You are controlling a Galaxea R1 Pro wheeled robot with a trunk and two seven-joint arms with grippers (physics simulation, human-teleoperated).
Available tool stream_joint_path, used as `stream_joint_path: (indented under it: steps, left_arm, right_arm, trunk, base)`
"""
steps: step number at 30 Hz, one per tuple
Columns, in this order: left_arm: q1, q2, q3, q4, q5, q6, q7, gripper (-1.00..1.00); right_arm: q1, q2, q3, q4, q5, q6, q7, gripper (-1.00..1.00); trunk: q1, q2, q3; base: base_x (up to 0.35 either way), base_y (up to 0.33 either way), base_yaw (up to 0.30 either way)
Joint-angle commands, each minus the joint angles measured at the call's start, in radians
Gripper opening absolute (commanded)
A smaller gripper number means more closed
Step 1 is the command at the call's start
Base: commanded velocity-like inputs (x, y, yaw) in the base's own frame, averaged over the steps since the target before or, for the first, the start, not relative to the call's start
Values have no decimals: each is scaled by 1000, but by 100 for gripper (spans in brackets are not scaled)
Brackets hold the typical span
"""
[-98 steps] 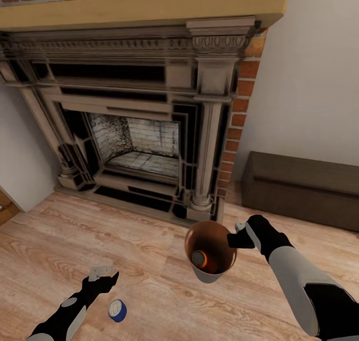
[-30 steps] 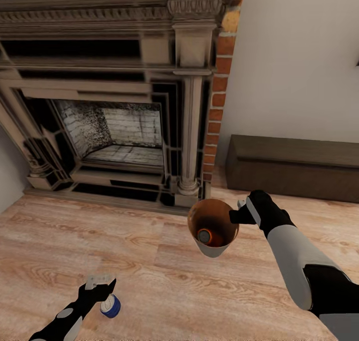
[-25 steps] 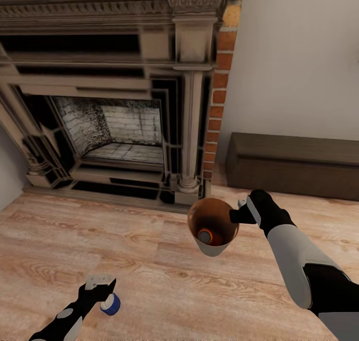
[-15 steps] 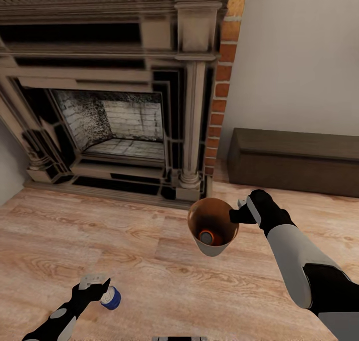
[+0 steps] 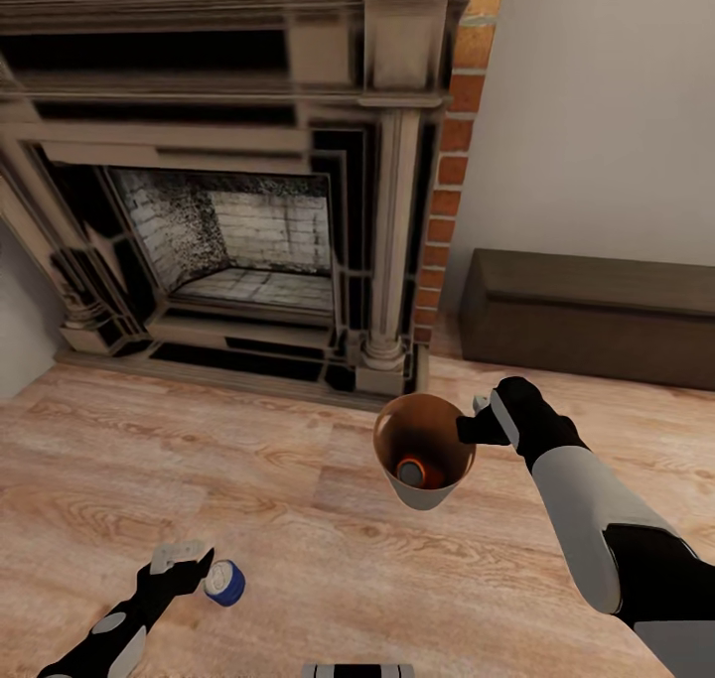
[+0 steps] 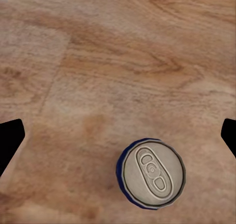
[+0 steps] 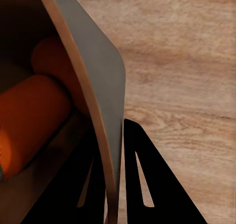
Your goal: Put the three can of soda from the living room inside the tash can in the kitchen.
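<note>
Presently itemised. Container: tash can (image 5: 422, 460), pale grey outside, coppery brown inside, tilted with its mouth toward the head camera, held off the floor at about 4 o'clock from the fireplace (image 5: 238, 192). The right claw (image 5: 475, 428) is closed on its rim, one finger inside the wall and one outside in the right wrist view (image 7: 110, 182). Contents: an orange soda can with silvery top (image 5: 409, 473) at the bottom; the right wrist view shows two orange can bodies (image 7: 37, 120) lying against the inner wall.

Loose item: blue soda can (image 5: 225, 583), upright on the floor at 7 o'clock in the head view, silvery top and pull tab up (image 6: 152, 172). The left claw (image 5: 179, 562) hangs just beside it, spread wide, holding nothing; its finger tips (image 6: 10, 140) stand well apart.

Surface and room: light wood plank floor (image 5: 318, 549); grey-framed fireplace edged with red brick (image 5: 452, 162); long dark low cabinet (image 5: 596, 316) against a pale wall at 3 o'clock.

Writing: none legible on either can.
</note>
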Motion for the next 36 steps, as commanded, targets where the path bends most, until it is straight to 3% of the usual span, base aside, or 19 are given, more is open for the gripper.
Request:
stream_joint_path:
  steps: [1, 19, 27, 36]
  left_arm:
    - [0, 0, -1, 0, -1, 0, 0, 100]
    - [0, -13, -19, 1, -23, -3, -10, 100]
    - [0, -13, -22, 0, -23, -5, -10, 100]
    - [0, -14, -24, -2, -24, -5, -11, 100]
  right_arm:
    - [0, 0, -2, 0, -26, 1, 8, -100]
    - [1, -1, -2, -1, -26, 1, 8, -100]
    - [3, -6, -2, -3, -25, 1, 7, -100]
    - [5, -8, 2, -7, -24, 1, 6, -100]
  trunk:
    - [0, 0, -1]
    - [0, 0, -13]
    - [31, -56, -43]
    - [31, -56, -55]
  base:
    - [0, 0, 62]
    - [0, 0, 62]
    - [0, 0, 51]
    - [45, -59, 5]
